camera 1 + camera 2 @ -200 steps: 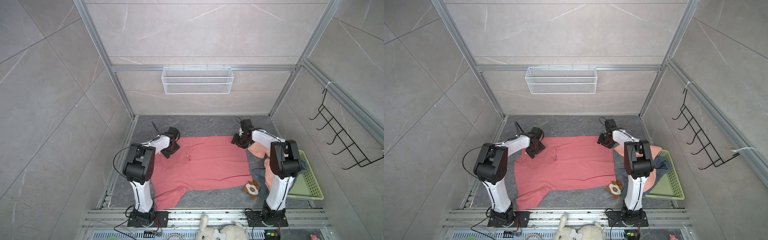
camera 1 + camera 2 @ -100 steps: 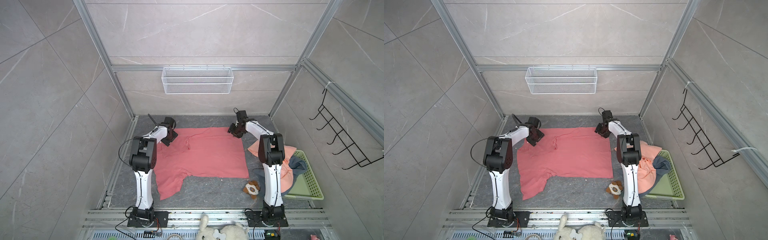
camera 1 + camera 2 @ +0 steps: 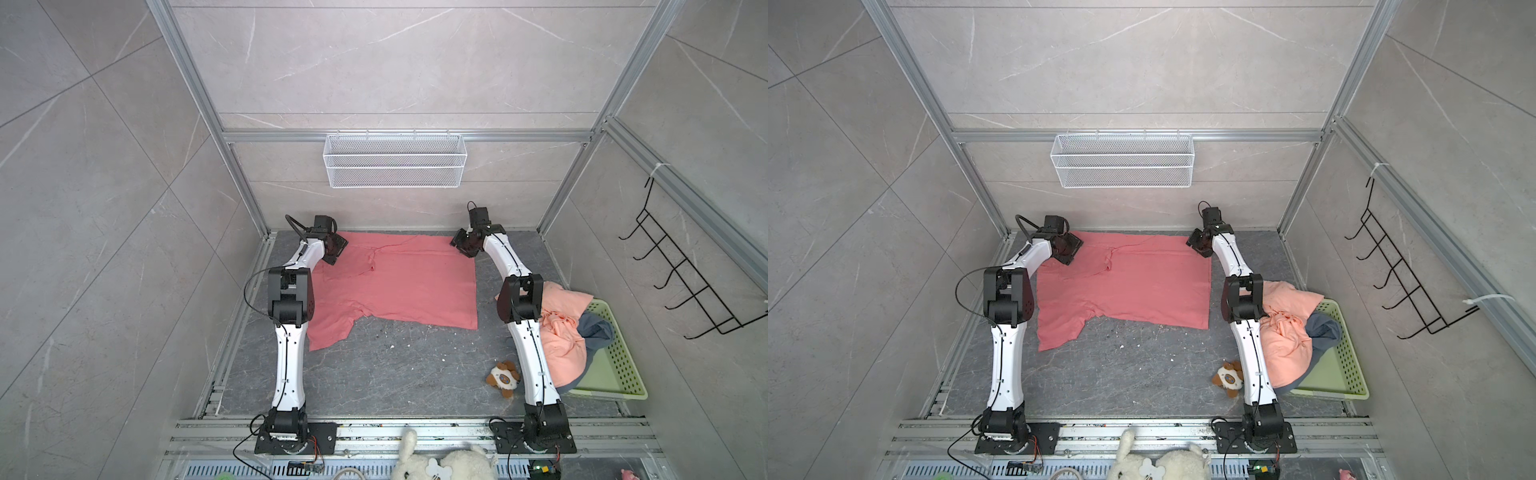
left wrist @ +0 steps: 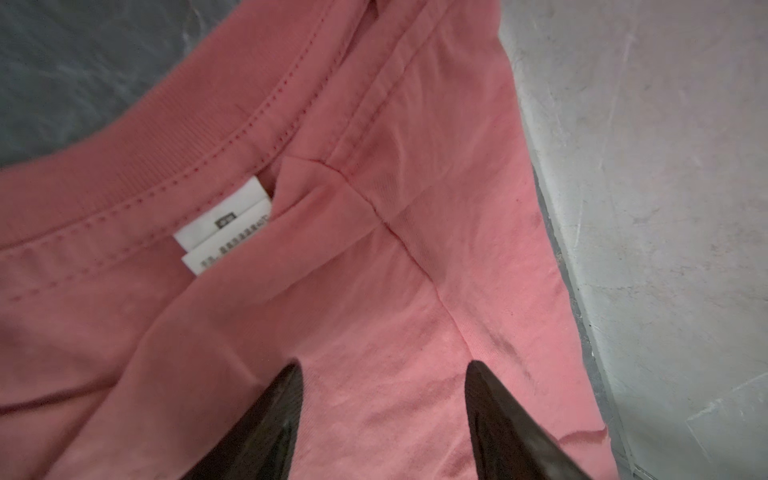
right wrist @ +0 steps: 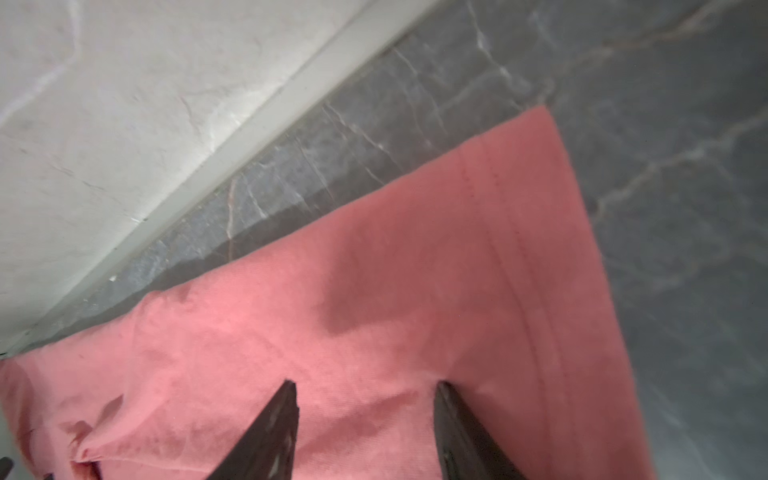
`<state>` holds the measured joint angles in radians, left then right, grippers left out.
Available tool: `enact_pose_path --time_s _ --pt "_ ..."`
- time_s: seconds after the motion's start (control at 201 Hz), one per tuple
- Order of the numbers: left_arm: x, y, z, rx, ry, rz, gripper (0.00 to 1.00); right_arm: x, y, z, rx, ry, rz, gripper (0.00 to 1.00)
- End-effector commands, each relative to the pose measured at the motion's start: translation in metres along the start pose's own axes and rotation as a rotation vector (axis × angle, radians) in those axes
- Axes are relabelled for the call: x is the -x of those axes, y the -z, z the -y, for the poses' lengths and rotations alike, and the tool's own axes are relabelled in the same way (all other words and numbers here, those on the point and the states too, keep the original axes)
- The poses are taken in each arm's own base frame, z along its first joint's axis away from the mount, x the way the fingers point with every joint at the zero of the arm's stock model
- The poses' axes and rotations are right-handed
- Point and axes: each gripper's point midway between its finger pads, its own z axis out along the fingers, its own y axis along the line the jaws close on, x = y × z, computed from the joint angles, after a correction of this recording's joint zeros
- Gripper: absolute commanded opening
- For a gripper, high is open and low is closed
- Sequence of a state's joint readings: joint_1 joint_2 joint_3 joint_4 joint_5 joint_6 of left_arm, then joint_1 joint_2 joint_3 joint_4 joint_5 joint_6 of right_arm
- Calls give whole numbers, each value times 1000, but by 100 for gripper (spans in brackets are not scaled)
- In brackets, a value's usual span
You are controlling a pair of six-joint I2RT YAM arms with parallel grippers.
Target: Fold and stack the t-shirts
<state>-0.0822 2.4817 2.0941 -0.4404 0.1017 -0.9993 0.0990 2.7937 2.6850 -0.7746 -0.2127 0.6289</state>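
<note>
A coral-red t-shirt (image 3: 407,286) (image 3: 1133,286) lies spread flat on the dark floor, one sleeve toward the front left. My left gripper (image 3: 336,249) (image 4: 384,364) is open, its tips pressed onto the cloth at the far left shoulder, near the collar label (image 4: 224,224). At the far right corner my right gripper (image 3: 461,245) (image 5: 365,382) is also open and pressing on the cloth beside the hem. A peach t-shirt (image 3: 561,332) and a blue-grey t-shirt (image 3: 596,328) lie crumpled at the right.
A pale green basket (image 3: 619,365) stands beside the crumpled shirts at the right wall. A small brown-and-white plush toy (image 3: 503,377) lies by the right arm's base. The back wall (image 5: 124,104) runs just behind the red shirt's far edge. A wire basket (image 3: 395,166) hangs on it.
Both arms have stretched toward the back wall, and the red shirt has slid that way with them. It now lies flatter and closer to the wall.
</note>
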Motion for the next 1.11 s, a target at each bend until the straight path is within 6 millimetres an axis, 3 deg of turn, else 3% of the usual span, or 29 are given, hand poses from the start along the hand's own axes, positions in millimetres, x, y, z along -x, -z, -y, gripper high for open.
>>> enact_pose_path --time_s 0.0,0.109,0.129,0.174,0.214,0.249,0.314,0.503,0.702,0.876,1.0,1.105 --pt "-23 -9 -35 81 -9 -78 65 -20 -8 16 -18 -6 -95 55" --pt "-9 29 -2 -31 -68 -10 66 5 30 -15 53 102 -12 55" --pt "-3 47 10 -64 -85 15 66 11 40 -20 62 123 10 55" --pt "0 69 21 -95 -120 41 66 12 53 -23 54 151 21 55" --pt "1 86 24 -106 -143 59 66 12 63 -23 46 165 26 55" --pt "-1 100 23 -107 -157 66 67 15 84 -30 47 173 40 55" --pt "-5 125 18 -102 -173 83 67 5 102 -26 18 157 9 55" --pt "-35 179 -39 24 -183 87 69 -46 141 -11 27 122 -70 55" --pt "-76 228 -113 168 -149 65 70 -121 168 31 3 40 -163 56" --pt "-120 251 -180 283 -97 7 68 -186 186 68 -38 -23 -256 57" --pt "-146 263 -228 376 -50 -15 68 -218 199 86 -55 -29 -294 60" --pt "-164 257 -249 385 -16 -47 66 -241 203 100 -75 -36 -341 60"
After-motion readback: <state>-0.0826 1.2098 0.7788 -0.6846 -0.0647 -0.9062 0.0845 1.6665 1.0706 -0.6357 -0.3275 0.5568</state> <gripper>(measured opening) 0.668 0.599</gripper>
